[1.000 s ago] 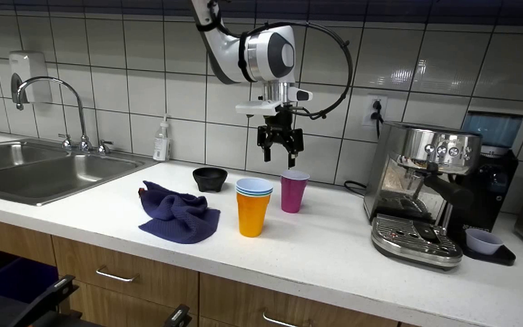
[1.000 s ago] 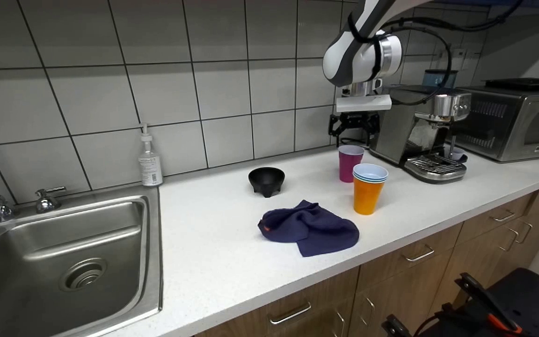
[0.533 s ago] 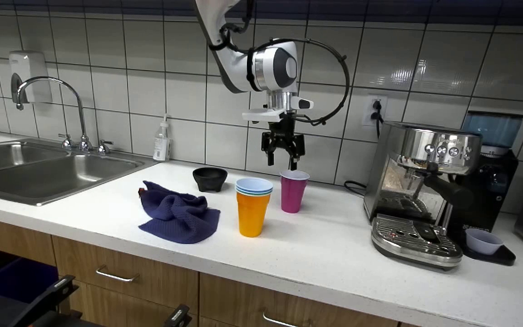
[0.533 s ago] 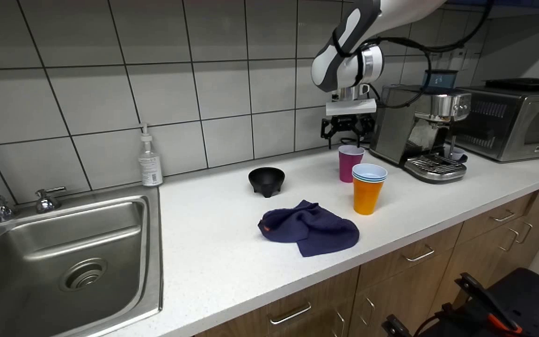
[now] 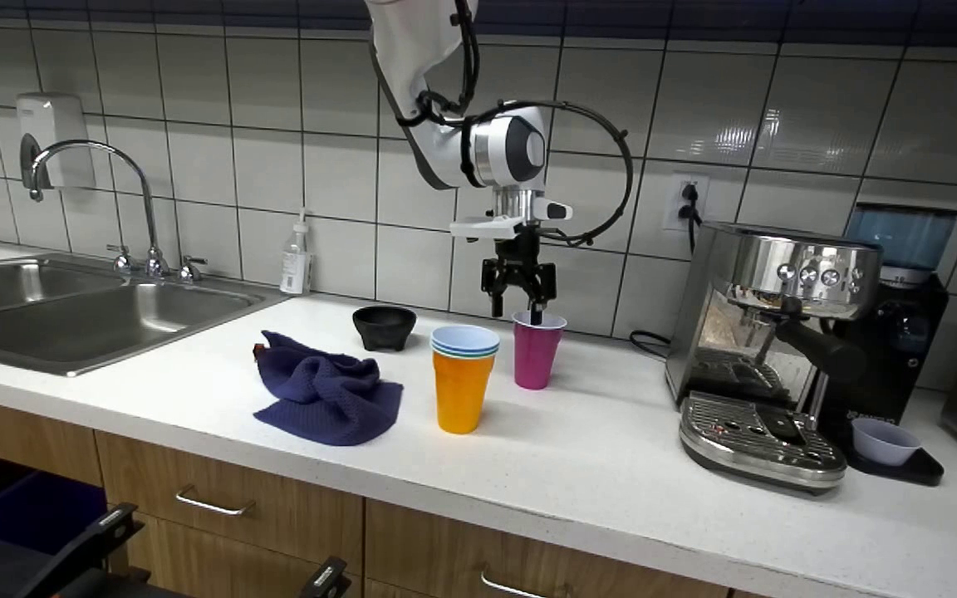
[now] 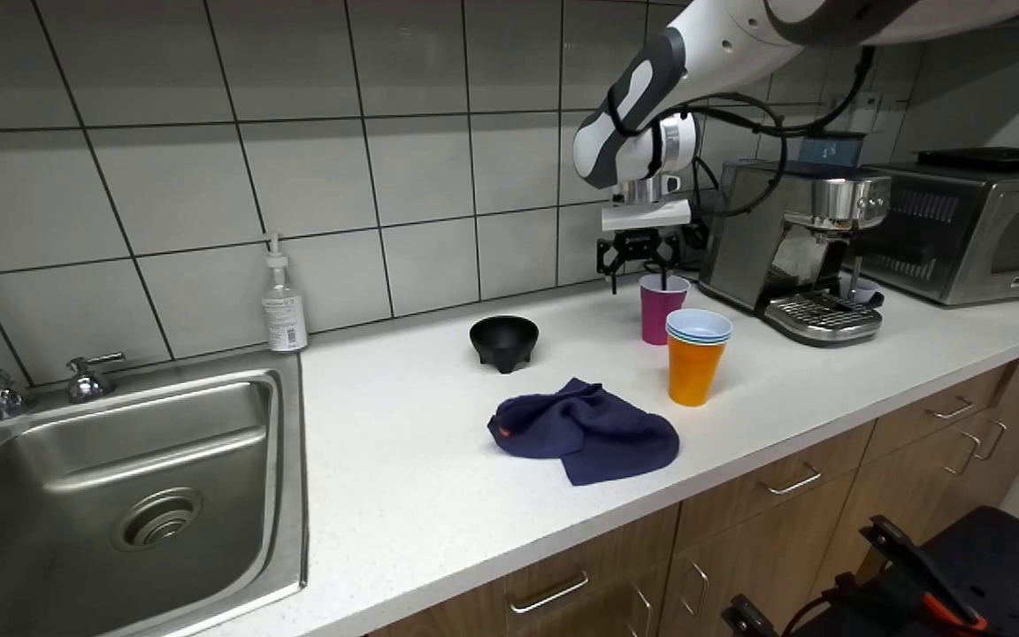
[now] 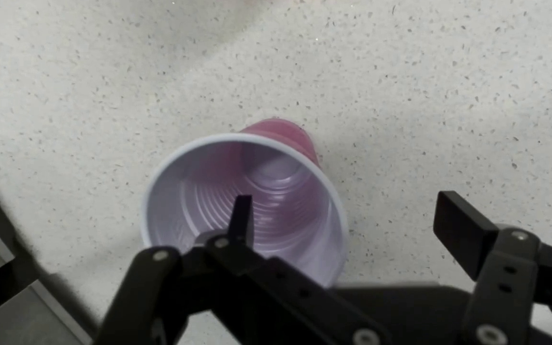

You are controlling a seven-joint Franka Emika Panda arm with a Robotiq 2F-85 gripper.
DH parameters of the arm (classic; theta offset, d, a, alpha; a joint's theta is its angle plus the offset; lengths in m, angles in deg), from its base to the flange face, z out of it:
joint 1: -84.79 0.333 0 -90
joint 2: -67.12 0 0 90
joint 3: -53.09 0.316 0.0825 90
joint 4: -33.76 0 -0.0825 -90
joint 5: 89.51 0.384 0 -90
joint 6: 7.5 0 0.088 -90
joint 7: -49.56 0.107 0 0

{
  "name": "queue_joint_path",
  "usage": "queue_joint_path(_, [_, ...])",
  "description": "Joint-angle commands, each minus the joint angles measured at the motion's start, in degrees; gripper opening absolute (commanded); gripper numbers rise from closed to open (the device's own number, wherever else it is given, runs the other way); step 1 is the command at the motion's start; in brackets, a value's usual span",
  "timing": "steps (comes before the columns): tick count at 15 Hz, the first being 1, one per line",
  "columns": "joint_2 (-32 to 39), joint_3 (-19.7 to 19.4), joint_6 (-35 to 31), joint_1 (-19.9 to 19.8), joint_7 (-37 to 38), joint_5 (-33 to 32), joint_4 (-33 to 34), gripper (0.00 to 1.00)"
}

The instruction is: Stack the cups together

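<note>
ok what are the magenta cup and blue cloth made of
Magenta cup: probably plastic, smooth and glossy, from the highlights on its ribbed inner wall.
Blue cloth: matt textile, by its soft folds and textured surface; fibre can't be told.

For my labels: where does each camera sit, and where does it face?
Exterior view: before the counter, facing the tiled wall; arm, hand show.
Exterior view: near the sink, angled along the counter; arm, hand show.
Wrist view: on the arm, facing down into the magenta cup; hand shows.
Both exterior views share the orange cup.
</note>
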Motion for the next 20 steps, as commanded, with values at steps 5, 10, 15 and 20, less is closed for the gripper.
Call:
queue_joint_path(5, [5.99,0.12,6.06,-1.09,0.42,0.85,10.16,0.34])
queue_joint_path(10, [5.33,0.02,6.21,-0.89,0.36,0.5,9.88,0.0])
queue_joint_path(15, [1.75,0.08,3.66,-0.17,-0.33,0.04,4.91,0.01])
queue_joint_path(20, [-2.9,0.15,1.02,1.44,-0.81,-0.72,-1.42,0.01])
